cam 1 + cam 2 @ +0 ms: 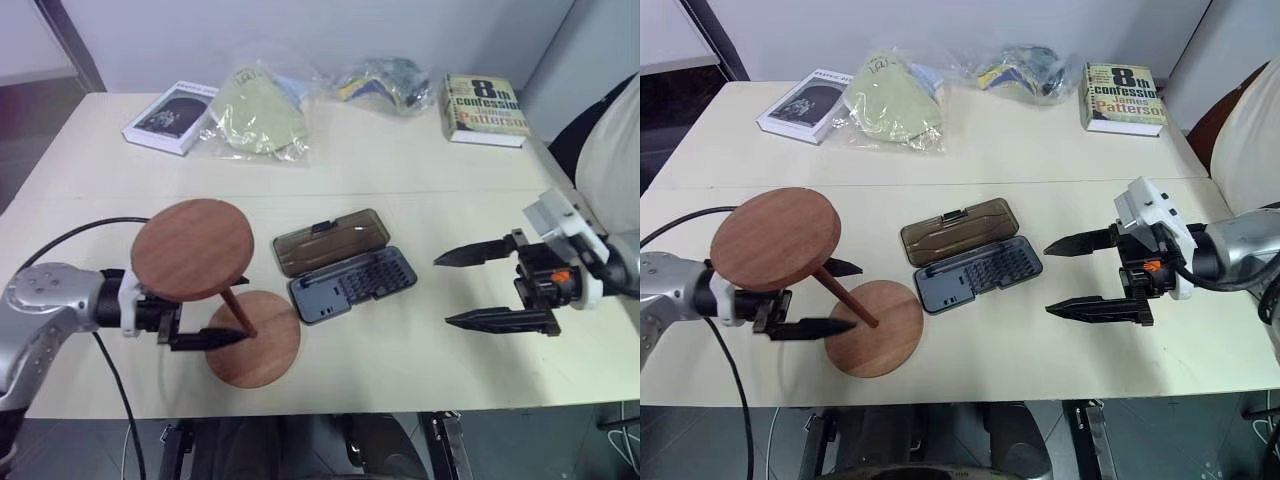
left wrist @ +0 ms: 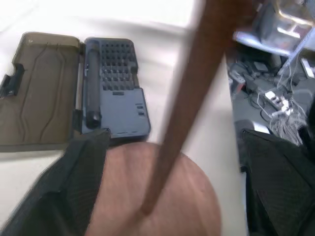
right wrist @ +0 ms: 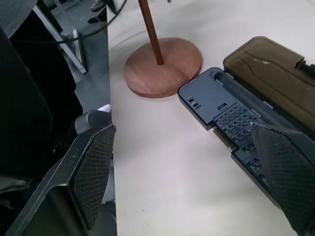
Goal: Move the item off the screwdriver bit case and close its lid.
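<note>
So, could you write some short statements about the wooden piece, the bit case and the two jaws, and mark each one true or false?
1. The wooden piece stands on the table beside the screwdriver bit case, not on it. True.
2. The lid is shut over the tray. False: it lies open flat behind the tray.
3. The left gripper has its jaws either side of the thin dowel. True.
4. The right gripper is shut on the case. False: its jaws are wide open, apart from the case.
5. The paperback book lies on the lid. False: it lies at the table's far edge.
</note>
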`<state>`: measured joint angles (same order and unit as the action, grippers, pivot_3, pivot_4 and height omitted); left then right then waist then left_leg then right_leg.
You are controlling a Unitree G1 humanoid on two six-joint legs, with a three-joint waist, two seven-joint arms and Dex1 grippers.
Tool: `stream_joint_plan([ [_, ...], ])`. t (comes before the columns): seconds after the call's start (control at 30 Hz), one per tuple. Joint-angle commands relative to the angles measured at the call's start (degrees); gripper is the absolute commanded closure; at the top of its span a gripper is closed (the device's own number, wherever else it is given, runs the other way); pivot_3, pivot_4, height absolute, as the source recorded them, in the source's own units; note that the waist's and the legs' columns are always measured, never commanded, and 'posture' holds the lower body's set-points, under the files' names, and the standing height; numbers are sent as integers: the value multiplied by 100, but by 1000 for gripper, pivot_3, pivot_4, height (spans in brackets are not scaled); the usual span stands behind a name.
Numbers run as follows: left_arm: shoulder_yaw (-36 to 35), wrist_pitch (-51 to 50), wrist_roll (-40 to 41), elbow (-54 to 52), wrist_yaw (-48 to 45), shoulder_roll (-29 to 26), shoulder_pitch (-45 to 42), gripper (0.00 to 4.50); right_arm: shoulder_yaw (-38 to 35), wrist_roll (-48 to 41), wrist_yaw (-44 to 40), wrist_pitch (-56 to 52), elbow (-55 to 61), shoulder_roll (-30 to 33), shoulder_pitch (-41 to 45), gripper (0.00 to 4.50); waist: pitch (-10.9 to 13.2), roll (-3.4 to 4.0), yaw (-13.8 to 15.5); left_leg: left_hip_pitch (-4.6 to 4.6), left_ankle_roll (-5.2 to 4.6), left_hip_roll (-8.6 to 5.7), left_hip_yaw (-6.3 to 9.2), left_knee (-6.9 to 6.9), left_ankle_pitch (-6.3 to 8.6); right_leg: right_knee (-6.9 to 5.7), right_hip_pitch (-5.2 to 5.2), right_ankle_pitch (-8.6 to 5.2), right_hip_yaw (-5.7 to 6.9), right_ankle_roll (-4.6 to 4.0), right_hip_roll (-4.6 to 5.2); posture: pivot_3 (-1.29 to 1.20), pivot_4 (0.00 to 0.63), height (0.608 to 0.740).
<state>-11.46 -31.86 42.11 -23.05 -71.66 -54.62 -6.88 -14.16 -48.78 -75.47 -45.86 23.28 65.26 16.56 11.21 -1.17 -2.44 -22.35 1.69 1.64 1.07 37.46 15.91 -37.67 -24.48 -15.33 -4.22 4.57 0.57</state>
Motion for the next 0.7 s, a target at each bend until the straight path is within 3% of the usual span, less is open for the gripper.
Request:
stream_joint_plan([
  [0.03, -10, 102, 9, 29, -29, 29, -93, 2296, -328, -381, 129, -129, 160, -35, 74, 0, 0, 0, -6, 0, 0, 0, 0, 0, 0, -1, 0, 0, 0, 0, 0, 0, 150, 737],
  [0.17, -12, 147, -18, 20, -51, 54, -36, 4361, -452, -577, 195, -221, 208, -27, 39, 0, -3, -1, 10, 1, 0, 0, 1, 3, 0, -7, -1, 0, 0, 0, 2, 0, 150, 737],
  [0.2, -17, 168, -50, 3, -18, 65, -7, 4485, -457, -595, 211, -220, 221, -31, 31, 0, -3, 0, 10, 1, 0, 0, 3, 8, 0, -10, 1, 0, 1, 0, 1, 0, 150, 737],
  [0.4, -512, 242, -288, 575, 915, 325, -194, 4482, -388, -861, 390, -256, 317, -151, 287, 0, -3, 1, 9, 1, -1, -1, 5, 32, 0, -33, 1, 0, 0, 1, 1, 0, 150, 737],
  [0.7, -1652, 1102, -1673, 3669, 3398, 392, -965, 4482, -80, -1120, 1011, -317, 326, -625, 1001, 0, -3, -5, -15, 5, -3, 15, 13, 60, 0, -50, 3, 19, 1, -19, -29, 0, 150, 737],
])
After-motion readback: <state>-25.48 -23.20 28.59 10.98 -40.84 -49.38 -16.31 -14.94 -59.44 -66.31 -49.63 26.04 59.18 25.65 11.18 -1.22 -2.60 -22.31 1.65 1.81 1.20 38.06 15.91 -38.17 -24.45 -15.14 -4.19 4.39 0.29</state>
